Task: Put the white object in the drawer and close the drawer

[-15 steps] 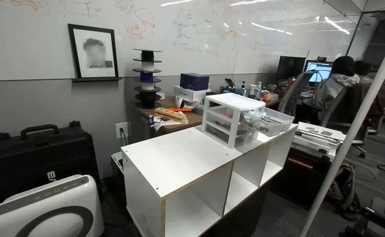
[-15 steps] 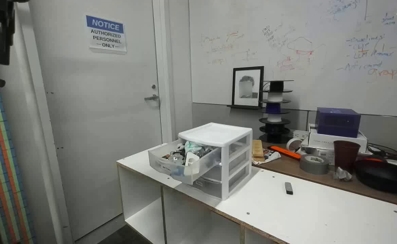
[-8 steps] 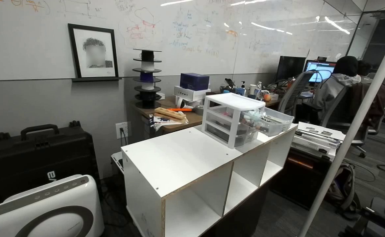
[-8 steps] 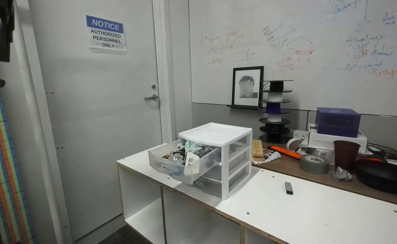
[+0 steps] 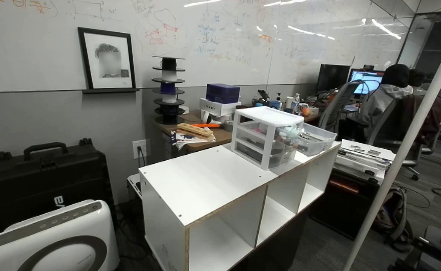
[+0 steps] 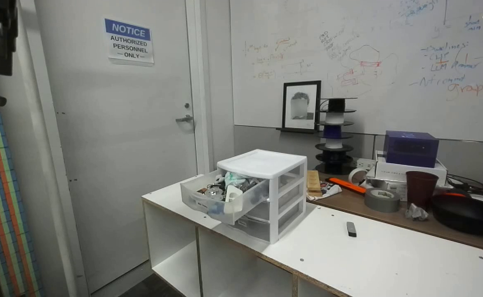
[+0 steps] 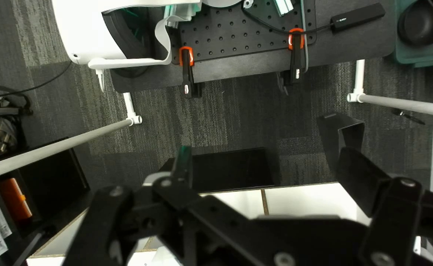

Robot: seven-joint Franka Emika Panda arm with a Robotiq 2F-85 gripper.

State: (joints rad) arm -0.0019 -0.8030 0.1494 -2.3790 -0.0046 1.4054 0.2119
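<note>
While its lower part shows only hazily, we see the white, notched object (image 6: 234, 190) inside the shallow translucent plastic drawer (image 6: 194, 199), near a front corner, long axis roughly upright, rounded end up. The drawer juts forward from its white-framed unit (image 6: 262, 162). Our black two-fingered gripper (image 7: 266, 157) gapes wide, gripping nothing.

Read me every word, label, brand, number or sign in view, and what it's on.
"NOTICE AUTHORIZED PERSONNEL ONLY": sign on the door.
"graph": orange writing on the whiteboard.
"LLM": blue, same whiteboard; I can't read the rest reliably.
Too small, blurred or cut off: lettering on the open drawer, drawer below, tape roll, white box, black case and small black box.
</note>
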